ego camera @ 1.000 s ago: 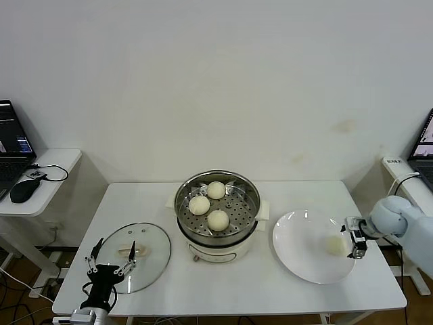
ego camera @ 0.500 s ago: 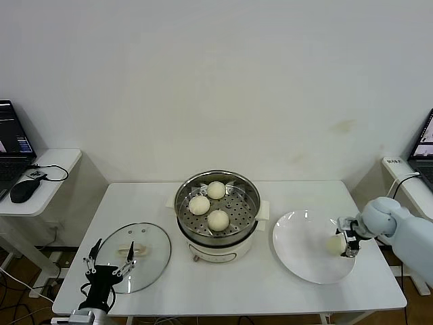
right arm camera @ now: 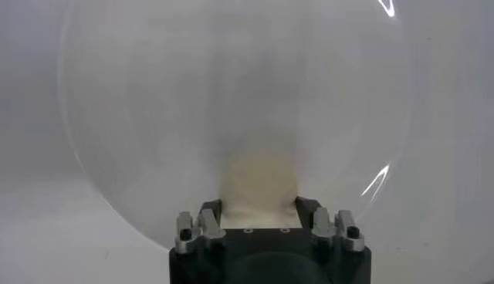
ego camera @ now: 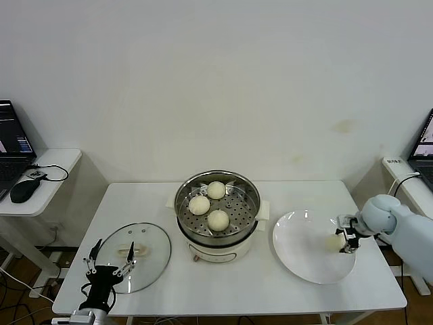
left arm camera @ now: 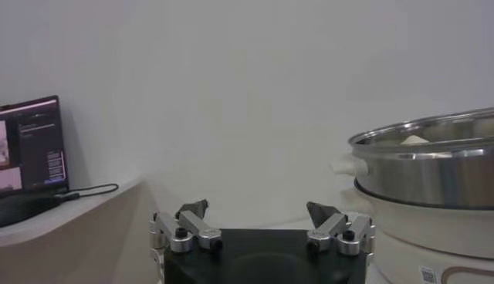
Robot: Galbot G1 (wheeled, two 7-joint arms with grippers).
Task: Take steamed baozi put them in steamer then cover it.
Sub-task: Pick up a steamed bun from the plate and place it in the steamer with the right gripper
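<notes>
Three cream-white baozi [ego camera: 217, 219] lie in the shiny steel steamer [ego camera: 187, 214] on its cream pot base at the table's middle. One more baozi [ego camera: 333, 242] sits on the white plate [ego camera: 301, 254] at the right, and my right gripper [ego camera: 343, 242] is shut on it; in the right wrist view the baozi [right arm camera: 257, 187] fills the space between the two fingers. The glass cover [ego camera: 154, 257] with its cream handle lies flat at the front left of the table. My left gripper [ego camera: 112, 261] hovers open at the cover's near edge, with nothing between its fingers [left arm camera: 193, 210].
A side table at the far left carries a laptop [ego camera: 13, 145] and a mouse [ego camera: 24, 191]. Another laptop [ego camera: 425, 143] stands at the far right. The steamer's rim [left arm camera: 421, 136] rises beside the left gripper in the left wrist view.
My right gripper moved in from the plate's right rim onto the lone baozi and went from open to shut on it. The left arm held still.
</notes>
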